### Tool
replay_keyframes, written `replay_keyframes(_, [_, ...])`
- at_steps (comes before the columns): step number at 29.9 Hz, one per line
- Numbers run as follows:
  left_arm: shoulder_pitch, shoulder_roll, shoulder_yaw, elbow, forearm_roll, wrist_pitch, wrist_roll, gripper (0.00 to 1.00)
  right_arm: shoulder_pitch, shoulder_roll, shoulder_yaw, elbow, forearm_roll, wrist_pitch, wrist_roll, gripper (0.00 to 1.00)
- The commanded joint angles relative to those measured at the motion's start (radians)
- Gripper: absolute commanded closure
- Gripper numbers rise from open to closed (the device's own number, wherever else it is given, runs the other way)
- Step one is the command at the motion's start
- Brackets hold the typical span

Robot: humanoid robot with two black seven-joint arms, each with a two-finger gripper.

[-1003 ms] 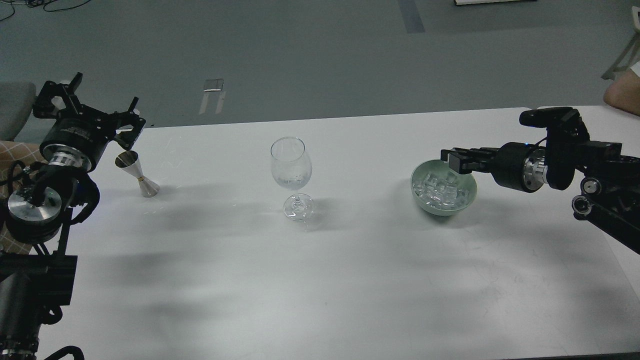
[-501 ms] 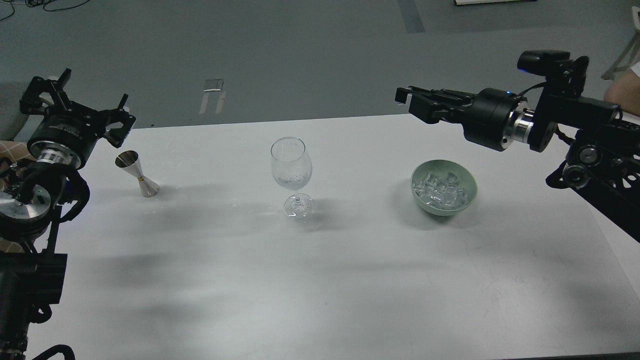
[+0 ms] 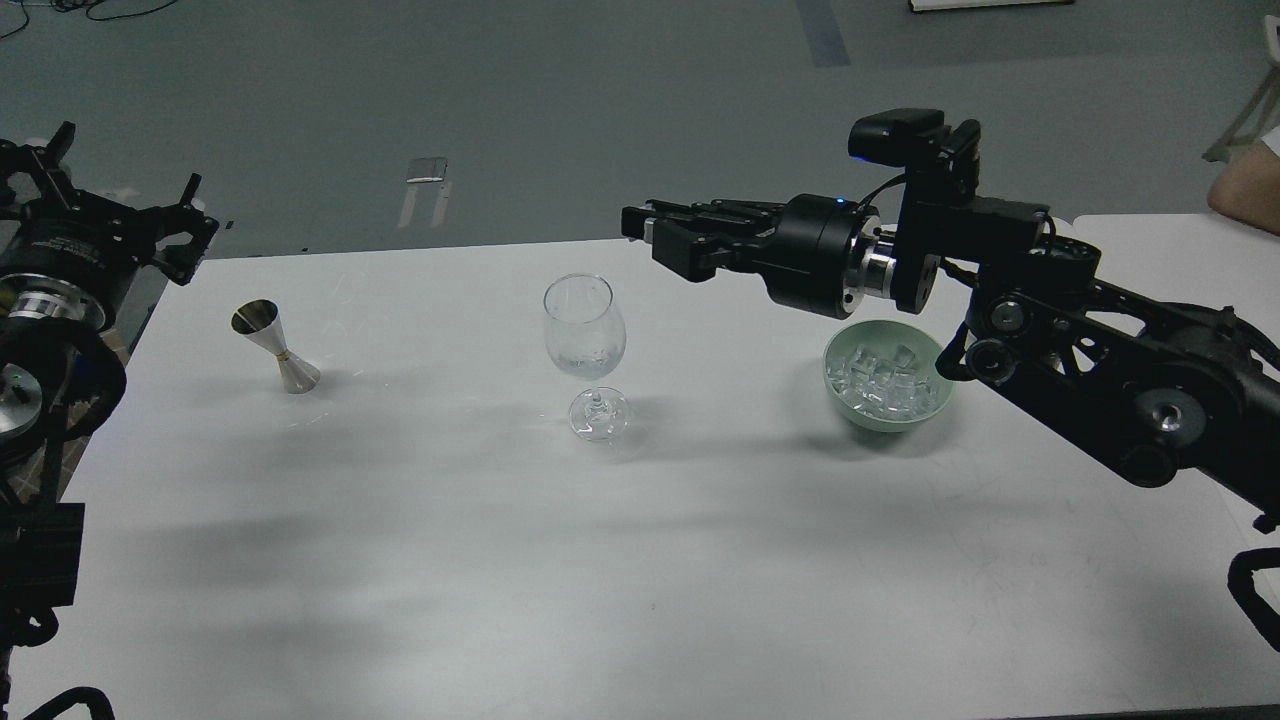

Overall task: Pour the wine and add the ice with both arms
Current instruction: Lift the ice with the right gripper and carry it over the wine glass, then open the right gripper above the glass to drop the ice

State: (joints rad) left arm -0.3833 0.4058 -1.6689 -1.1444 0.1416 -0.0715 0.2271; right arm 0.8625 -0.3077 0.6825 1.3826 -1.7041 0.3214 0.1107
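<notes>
A clear wine glass (image 3: 585, 335) stands upright at the table's middle, with faint glints low in its bowl. A pale green bowl (image 3: 938, 398) right of it holds several clear ice cubes (image 3: 880, 378). My right gripper (image 3: 642, 228) hangs above the table just right of the glass rim and a little higher. Its fingers are close together, with a small pale glassy piece between the tips. My left gripper (image 3: 195, 232) is open and empty at the table's far left edge, up and left of a steel jigger (image 3: 275, 345).
The white table (image 3: 640, 560) ends at the back just beyond the glass, with grey floor behind. A second white surface (image 3: 1150, 235) and a person's arm (image 3: 1245, 185) are at the far right. My right arm (image 3: 1100, 340) reaches over the bowl.
My right gripper rose out of the ice bowl and swung left to beside the glass rim. My left gripper drew back left, away from the jigger.
</notes>
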Motion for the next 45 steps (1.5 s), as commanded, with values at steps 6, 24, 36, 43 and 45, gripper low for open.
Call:
replay_keyframes(6, [0.003,0.011,-0.002,0.0,0.0,-0.001,0.0,0.02,0.027,0.16,-0.015,-0.163,-0.06,-0.001,-0.002,0.79])
replay_keyframes(24, [0.001,0.008,0.001,0.021,0.0,-0.004,-0.008,0.02,0.104,0.223,-0.119,-0.303,-0.057,-0.002,0.003,0.76])
replay_keyframes(36, [0.001,0.007,0.0,0.021,0.0,-0.004,-0.008,0.02,0.099,0.226,-0.126,-0.297,-0.052,-0.004,0.007,0.76])
replay_keyframes(43, [0.001,0.01,0.0,0.022,0.0,-0.004,-0.008,0.02,0.099,0.237,-0.126,-0.298,-0.054,-0.005,0.007,0.75])
replay_keyframes(45, [0.001,0.011,0.0,0.023,0.0,-0.005,-0.008,0.02,0.101,0.239,-0.126,-0.298,-0.054,-0.007,0.007,0.67])
